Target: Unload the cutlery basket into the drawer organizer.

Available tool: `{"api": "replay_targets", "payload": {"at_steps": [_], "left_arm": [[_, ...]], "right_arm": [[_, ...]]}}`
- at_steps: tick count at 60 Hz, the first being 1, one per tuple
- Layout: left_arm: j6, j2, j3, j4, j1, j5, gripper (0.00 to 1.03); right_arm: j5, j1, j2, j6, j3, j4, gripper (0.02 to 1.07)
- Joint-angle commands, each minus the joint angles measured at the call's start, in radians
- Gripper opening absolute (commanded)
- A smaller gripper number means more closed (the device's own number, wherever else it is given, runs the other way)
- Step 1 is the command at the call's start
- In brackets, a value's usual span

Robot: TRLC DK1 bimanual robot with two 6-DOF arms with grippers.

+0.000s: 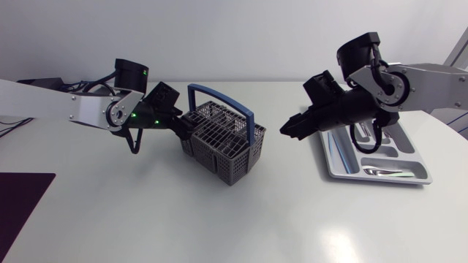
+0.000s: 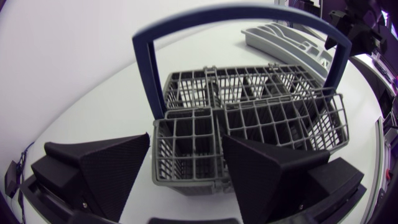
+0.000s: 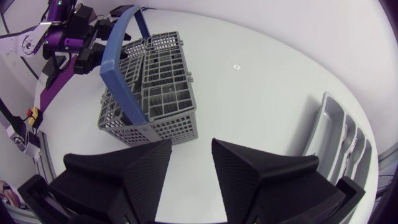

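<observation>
**Left arm.** My left end effector (image 2: 185, 138) has its fingers spread around the near end compartment of the cutlery basket (image 2: 267, 118). I cannot confirm contact on both sides, so I read it as open, probably placed there to steady the basket.

**Right arm.** My right end effector (image 3: 191, 144) is also open and empty. It hovers over the table (image 1: 146, 219) on the basket's opposite side, where I judge it is well placed to reach in.

**Basket.** It stands upright with its blue handle (image 1: 219, 95) raised. I cannot make out its contents.

**Drawer organizer.** The drawer organizer (image 1: 344, 164) lies beyond the right end effector, well apart from the basket. One shiny piece (image 1: 384, 172), apparently cutlery, lies in it.
</observation>
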Motion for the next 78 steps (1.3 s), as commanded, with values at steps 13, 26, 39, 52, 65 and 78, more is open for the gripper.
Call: {"api": "replay_targets", "payload": {"at_steps": [13,26,39,52,65,78], "left_arm": [[0.001,-0.13,0.021,-0.054,0.128,0.093,0.98],[0.01,0.005,0.078,-0.013,0.177,0.092,0.98],[0.016,0.186,0.176,0.022,0.159,0.072,0.98],[0.015,0.281,0.268,0.001,0.137,0.07,0.98],[0.029,0.258,0.231,-0.007,0.119,0.075,0.99],[0.056,0.157,0.111,-0.025,0.093,0.092,0.99]], "right_arm": [[0.009,0.009,-0.008,-0.013,-0.032,-0.01,0.52],[0.008,0.029,0.025,-0.013,-0.044,0.004,0.52],[0.012,0.07,0.081,-0.005,-0.043,0.033,0.52],[0.025,0.135,0.147,0.009,-0.02,0.042,0.52],[0.055,0.135,0.242,0.019,0.061,0.091,0.52],[0.074,0.099,0.326,0.021,0.192,0.097,0.52]]}}
